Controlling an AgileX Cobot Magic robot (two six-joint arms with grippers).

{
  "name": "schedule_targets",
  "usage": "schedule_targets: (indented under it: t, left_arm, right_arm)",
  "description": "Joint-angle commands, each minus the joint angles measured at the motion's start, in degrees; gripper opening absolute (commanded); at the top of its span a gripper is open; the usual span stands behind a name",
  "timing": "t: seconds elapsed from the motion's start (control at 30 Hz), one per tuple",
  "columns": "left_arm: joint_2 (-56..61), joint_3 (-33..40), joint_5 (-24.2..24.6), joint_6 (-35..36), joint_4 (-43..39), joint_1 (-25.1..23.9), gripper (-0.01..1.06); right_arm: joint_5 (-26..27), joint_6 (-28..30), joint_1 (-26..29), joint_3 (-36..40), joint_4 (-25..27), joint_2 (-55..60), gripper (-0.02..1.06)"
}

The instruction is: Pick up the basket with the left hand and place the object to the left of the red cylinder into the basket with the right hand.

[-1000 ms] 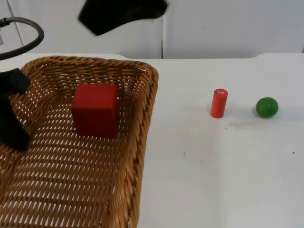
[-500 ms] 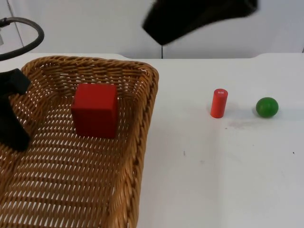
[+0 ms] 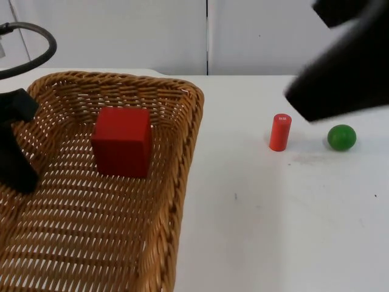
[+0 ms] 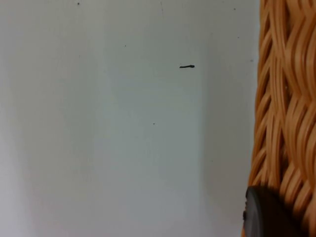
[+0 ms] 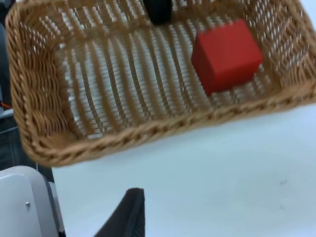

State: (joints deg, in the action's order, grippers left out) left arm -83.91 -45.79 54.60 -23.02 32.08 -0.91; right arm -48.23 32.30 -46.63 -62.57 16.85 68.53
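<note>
- We see a white table [image 3: 261, 231] that ends at a grey partition wall [image 3: 121, 33].
- A large woven wicker basket [image 3: 182, 182] takes up the near left part of the table in the top view. Whether it rests on the surface or is lifted off it, we cannot tell.
- In the right wrist view we look into the basket [image 5: 123, 133] from beyond one long rim, with bare table on the near side of that rim.
- The right arm [image 3: 346, 73] comes in from the upper right as a dark blurred shape, above the table near the two small objects. We can make out the right gripper by one black fingertip [image 5: 126, 217] in its wrist view, and its jaws are open.
- The left gripper [image 3: 15, 146] is at the basket's left wall. In the left wrist view a black fingertip [image 4: 266, 215] sits against the woven rim [image 4: 286, 98], so we take it to be gripping the basket.
- A red cube [image 3: 121, 141] sits inside the basket, toward the far end. We also see the cube [image 5: 226, 55] on the woven floor in the right wrist view.
- A red cylinder [image 3: 280, 132] stands upright on the table, well to the right of the basket.
- A green ball [image 3: 341, 137] lies just to the right of the cylinder, apart from it.
</note>
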Motion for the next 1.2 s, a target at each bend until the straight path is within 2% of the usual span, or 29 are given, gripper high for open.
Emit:
schedule_targets:
  t: [0.0,0.2,0.43,0.87,1.0,1.17]
  left_arm:
    - [0.7,-0.2,0.3,-0.2,1.6,0.3,0.00]
    - [0.7,-0.2,0.1,-0.2,1.6,0.3,0.00]
    - [0.4,-0.2,-1.0,-0.2,1.8,0.3,0.00]
    - [-0.3,-0.2,-5.3,-0.8,1.8,0.3,0.00]
    - [-3.1,-0.3,-8.2,-2.1,2.0,0.3,0.00]
    - [-6.6,-1.7,-8.6,-2.6,1.7,0.3,0.00]
  right_arm:
    - [1.5,-0.6,0.2,1.9,-0.3,-1.8,1.05]
    - [5.4,-0.6,0.2,6.2,-0.3,-5.9,1.05]
    - [6.0,-0.6,0.2,6.3,-0.4,-6.4,1.05]
    - [3.9,-0.6,0.1,6.3,-0.1,-6.4,1.05]
    - [3.5,-0.6,0.1,6.3,-0.1,-6.4,1.05]
    - [3.5,-0.6,0.1,6.3,-0.1,-6.4,1.05]
